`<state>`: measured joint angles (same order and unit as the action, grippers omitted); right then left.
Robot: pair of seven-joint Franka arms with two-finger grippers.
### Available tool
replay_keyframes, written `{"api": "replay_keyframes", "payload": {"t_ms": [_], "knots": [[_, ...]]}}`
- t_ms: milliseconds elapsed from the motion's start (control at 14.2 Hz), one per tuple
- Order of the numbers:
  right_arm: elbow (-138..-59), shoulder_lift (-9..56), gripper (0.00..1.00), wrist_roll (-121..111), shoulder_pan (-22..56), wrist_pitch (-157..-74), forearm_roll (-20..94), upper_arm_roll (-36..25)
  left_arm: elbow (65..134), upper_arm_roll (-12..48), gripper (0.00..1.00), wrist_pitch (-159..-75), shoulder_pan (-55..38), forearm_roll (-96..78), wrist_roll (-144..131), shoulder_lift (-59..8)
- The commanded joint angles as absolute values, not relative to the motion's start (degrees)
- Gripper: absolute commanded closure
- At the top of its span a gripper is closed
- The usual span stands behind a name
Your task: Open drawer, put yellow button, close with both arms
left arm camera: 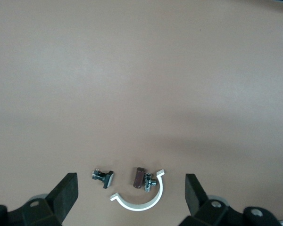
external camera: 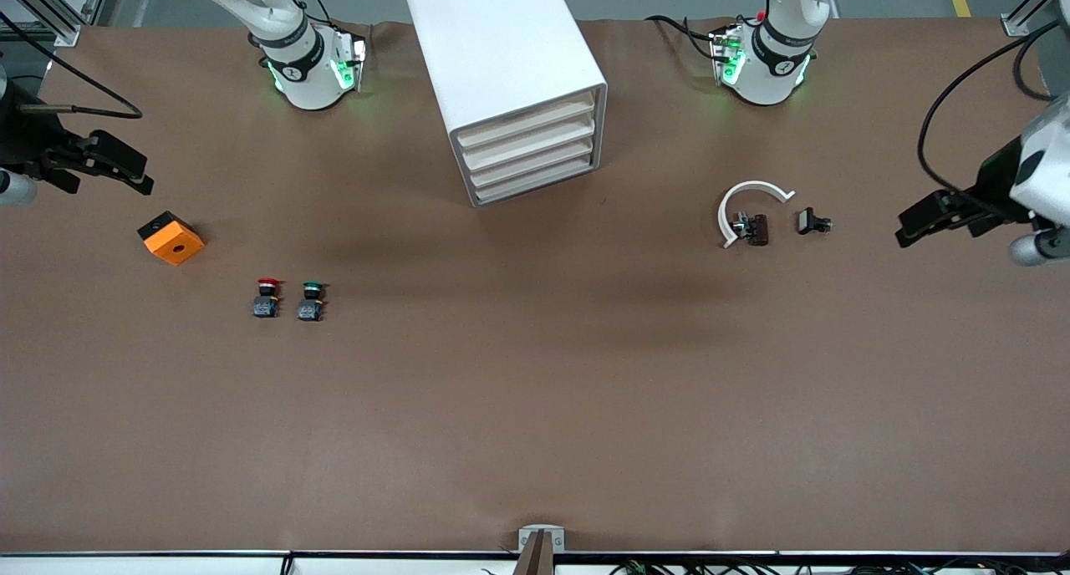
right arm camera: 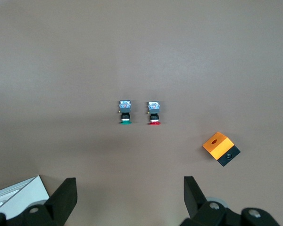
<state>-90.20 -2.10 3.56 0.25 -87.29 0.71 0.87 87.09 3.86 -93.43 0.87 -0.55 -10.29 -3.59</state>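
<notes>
White cabinet, four drawers shut. Orange block, black base, hole on top. Left gripper and right gripper hover over the table ends, fingers wide; arms partly cut off.

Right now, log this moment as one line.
left end effector: open, moving | right end effector: open, waiting | drawer unit: all shut | orange box: on table, untouched
</notes>
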Motion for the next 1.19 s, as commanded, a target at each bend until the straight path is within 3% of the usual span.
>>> {"api": "replay_keyframes", "payload": {"t_ms": [0, 491, 842, 1123], "knots": [[-89.56, -2.20, 0.00, 3.16, -0.44, -86.75, 0.18, 1.49, 89.82, 1.85, 0.00, -92.72, 0.09, -0.17, -6.60, 0.43], [-89.56, -2.20, 0.00, 3.25, -0.44, -86.84, 0.18, 1.49, 98.60, 1.93, 0.00, -93.43, -1.31, -0.53, -6.15, 7.73], [-89.56, -2.20, 0.00, 3.25, -0.44, -86.84, 0.18, 1.49, 99.32, 2.98, 0.00, -90.45, -1.58, -0.44, -7.02, 8.88], [-89.56, -2.20, 0.00, 3.25, -0.44, -86.84, 0.18, 1.49, 101.07, 7.12, 0.00, -90.26, -0.79, -0.18, -7.56, 10.63]]}}
